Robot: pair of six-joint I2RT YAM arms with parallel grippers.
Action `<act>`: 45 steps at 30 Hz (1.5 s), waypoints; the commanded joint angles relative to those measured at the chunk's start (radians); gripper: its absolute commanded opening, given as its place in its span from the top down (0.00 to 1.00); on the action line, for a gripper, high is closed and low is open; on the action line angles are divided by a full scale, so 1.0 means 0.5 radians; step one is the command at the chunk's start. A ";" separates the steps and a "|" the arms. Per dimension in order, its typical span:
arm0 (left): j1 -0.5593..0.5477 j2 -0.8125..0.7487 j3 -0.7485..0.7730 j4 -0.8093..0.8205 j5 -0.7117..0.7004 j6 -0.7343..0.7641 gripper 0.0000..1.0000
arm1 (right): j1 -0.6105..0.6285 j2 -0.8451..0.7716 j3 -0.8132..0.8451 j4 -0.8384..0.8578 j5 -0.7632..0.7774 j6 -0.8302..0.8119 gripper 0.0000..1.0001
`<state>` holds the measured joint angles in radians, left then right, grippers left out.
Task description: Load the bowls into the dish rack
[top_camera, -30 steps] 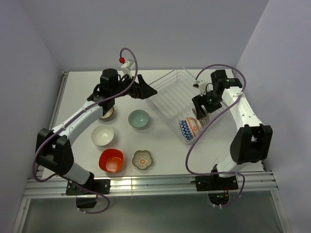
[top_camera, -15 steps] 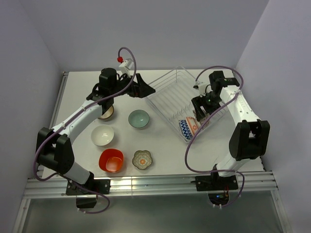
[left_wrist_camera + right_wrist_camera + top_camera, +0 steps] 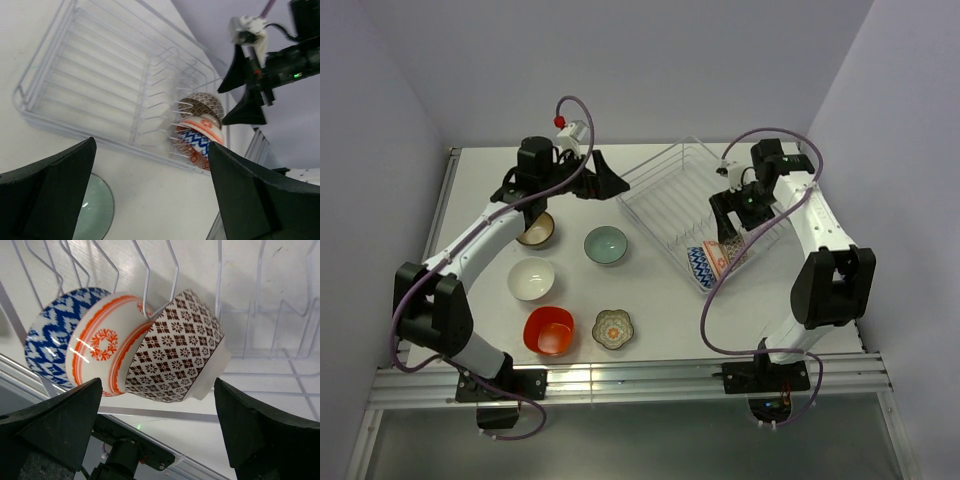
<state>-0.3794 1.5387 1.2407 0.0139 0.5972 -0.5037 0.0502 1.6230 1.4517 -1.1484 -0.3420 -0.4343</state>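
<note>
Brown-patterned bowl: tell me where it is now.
Right wrist view: the brown-patterned bowl stands on edge in the dish rack, rightmost of three, right beside the orange-patterned bowl.

In the top view the left arm (image 3: 480, 237) covers part of a brown bowl (image 3: 538, 233) at centre left. In the left wrist view the pale teal bowl (image 3: 100, 210) runs off the bottom edge, lower left. In the right wrist view the blue zigzag bowl (image 3: 47, 335) sits partly behind the orange patterned bowl (image 3: 107, 340).
</note>
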 commanded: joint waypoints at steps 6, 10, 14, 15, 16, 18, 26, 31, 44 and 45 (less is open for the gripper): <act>0.194 0.098 0.166 -0.613 0.005 0.565 0.01 | -0.146 -0.046 0.483 -0.065 -0.221 0.049 0.00; 0.197 0.144 0.160 -0.773 -0.093 0.945 0.01 | -0.171 -0.132 0.630 0.008 -0.298 0.104 0.00; 0.197 0.306 0.233 -0.957 -0.216 1.121 0.10 | -0.180 -0.196 0.753 0.161 -0.353 0.215 0.00; 0.194 0.364 0.246 -0.997 -0.219 1.148 0.11 | -0.180 -0.209 0.814 0.186 -0.374 0.279 0.00; 0.194 0.389 0.252 -1.003 -0.258 1.161 0.13 | -0.180 -0.206 0.857 0.201 -0.390 0.316 0.00; 0.176 0.478 0.261 -1.034 -0.292 1.210 0.16 | -0.177 -0.196 1.016 0.217 -0.429 0.399 0.00; 0.142 0.626 0.194 -1.028 -0.219 1.314 0.25 | -0.180 -0.233 1.146 0.370 -0.500 0.531 0.00; 0.099 0.656 0.120 -0.982 -0.222 1.342 0.40 | -0.180 -0.313 0.990 0.410 -0.540 0.577 0.00; 0.004 0.610 0.000 -0.896 -0.265 1.241 0.87 | -0.177 -0.411 0.484 0.465 -0.629 0.743 0.00; 0.004 0.583 -0.006 -0.899 -0.250 1.244 0.92 | -0.177 -0.423 0.475 0.465 -0.629 0.746 0.00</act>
<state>-0.3660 1.8694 1.2430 -0.4572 0.4530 0.1177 -0.0376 1.4780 1.7016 -0.9646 -0.6373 -0.0875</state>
